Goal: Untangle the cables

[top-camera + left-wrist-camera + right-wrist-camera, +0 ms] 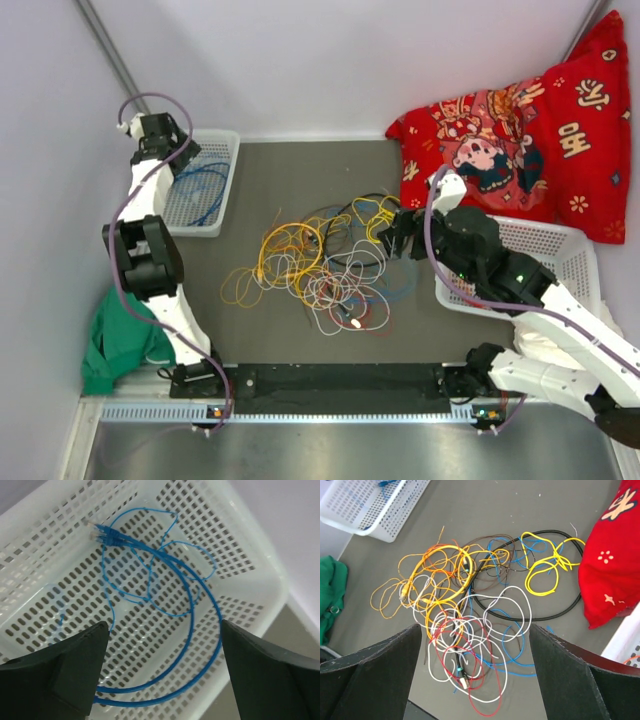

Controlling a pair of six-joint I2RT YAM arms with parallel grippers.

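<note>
Cables [470, 625] lay in one loose tangle on the grey table, directly beneath and a little ahead of the right gripper [475, 680]. Its jaws stood wide apart with nothing between them. Well apart from it, the left gripper [162, 680] hung over the left basket [260, 545], jaws likewise spread and empty. A thick blue cable [165, 600] and several thinner blue strands lay on the basket floor below its fingers.

The step in hand looked like choosing the next strand from the heap. It would probably go best to take one lying on top or at the fringe. The thick yellow loop [545, 565] at the far right of the fingers, or the thin orange-yellow strands [395, 592] to their far left, seemed least buried. Gripping close to a plug end and lifting slowly should let the neighbouring loops slide off instead of dragging the whole heap. The white and red coils nearest the fingertips were heavily interlaced and looked a poor first pick.

The right wrist camera most clearly separated the colours and showed a small plug [463, 681] among the red and white loops. Only the left wrist camera showed the blue cable's two plugs lying together. From overhead the cables [320, 265] read as a scribble, but that view alone placed both arms, the right basket [575, 245] beside the right gripper [400, 235], and the red cushion [520, 130] beyond it.
</note>
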